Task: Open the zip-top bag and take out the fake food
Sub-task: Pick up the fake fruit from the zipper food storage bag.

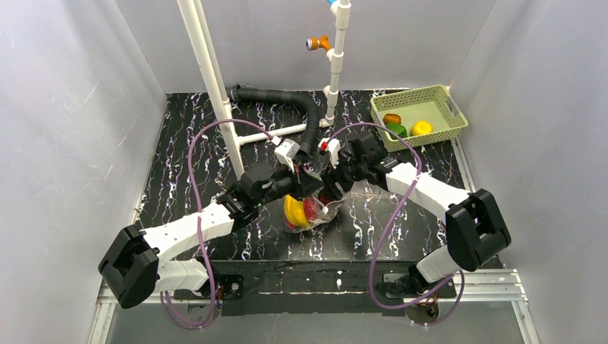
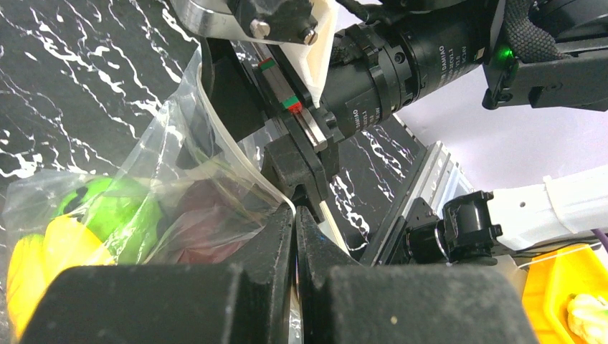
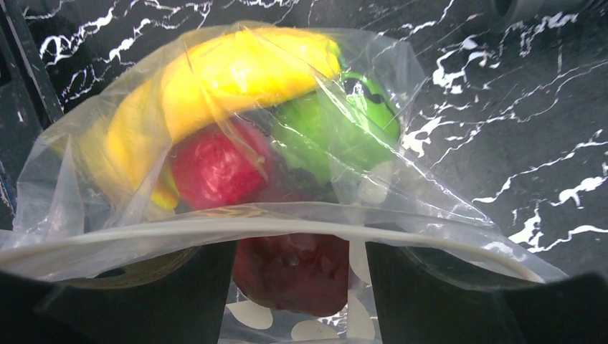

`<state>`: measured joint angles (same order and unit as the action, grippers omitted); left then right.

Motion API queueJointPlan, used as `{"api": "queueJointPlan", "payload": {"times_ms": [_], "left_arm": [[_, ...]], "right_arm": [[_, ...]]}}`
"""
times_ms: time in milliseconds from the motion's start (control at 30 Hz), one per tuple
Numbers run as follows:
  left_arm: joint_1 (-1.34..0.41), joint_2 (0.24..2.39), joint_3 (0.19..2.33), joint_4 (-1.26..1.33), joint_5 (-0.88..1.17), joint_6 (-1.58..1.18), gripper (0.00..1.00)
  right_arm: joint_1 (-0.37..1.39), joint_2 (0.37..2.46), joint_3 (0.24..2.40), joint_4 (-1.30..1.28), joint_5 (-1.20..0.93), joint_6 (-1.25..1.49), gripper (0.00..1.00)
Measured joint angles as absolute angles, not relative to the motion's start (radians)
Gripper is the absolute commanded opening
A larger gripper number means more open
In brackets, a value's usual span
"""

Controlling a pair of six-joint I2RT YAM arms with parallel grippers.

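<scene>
- Zip-top bag (image 1: 313, 213) is at mid-table (image 1: 179, 143), between the two hands and in front of the arm bases. Its mouth points up towards the hands. Cannot tell whether its bottom rests on the table.
- Left hand (image 2: 294, 223) is clenched. Both fingers are pressed together on the bag's rim, with the clear film pinched between them.
- Right hand (image 3: 301, 294) is released, its fingers (image 3: 179, 301) standing well apart. The pale zip strip runs across in front of both fingers. Both fingers appear to sit at the mouth, on the same side of the strip.
- Seen through the film from the right wrist, the bag holds a banana (image 3: 229, 72), a green pepper (image 3: 337, 129), a red piece (image 3: 211, 168) and a dark red apple (image 3: 294, 269). The apple is nearest the mouth.
- Green basket (image 1: 412, 93) sits at the far right corner of the table, well apart from the bag. It holds a lemon (image 1: 421, 127), a green ball (image 1: 396, 130) and an orange-brown piece (image 1: 391, 118).
</scene>
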<state>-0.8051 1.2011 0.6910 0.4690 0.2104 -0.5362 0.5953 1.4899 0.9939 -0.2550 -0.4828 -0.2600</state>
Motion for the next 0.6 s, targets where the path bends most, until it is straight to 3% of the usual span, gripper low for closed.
{"api": "queueJointPlan", "payload": {"times_ms": [300, 600], "left_arm": [[-0.808, 1.2, 0.662, 0.484, 0.226, -0.54, 0.0], [-0.808, 1.201, 0.625, 0.549, 0.236, -0.549, 0.0]], "right_arm": [[0.595, 1.464, 0.966, -0.275, -0.485, -0.302, 0.82], [0.566, 1.409, 0.968, -0.355, -0.695, -0.398, 0.76]]}}
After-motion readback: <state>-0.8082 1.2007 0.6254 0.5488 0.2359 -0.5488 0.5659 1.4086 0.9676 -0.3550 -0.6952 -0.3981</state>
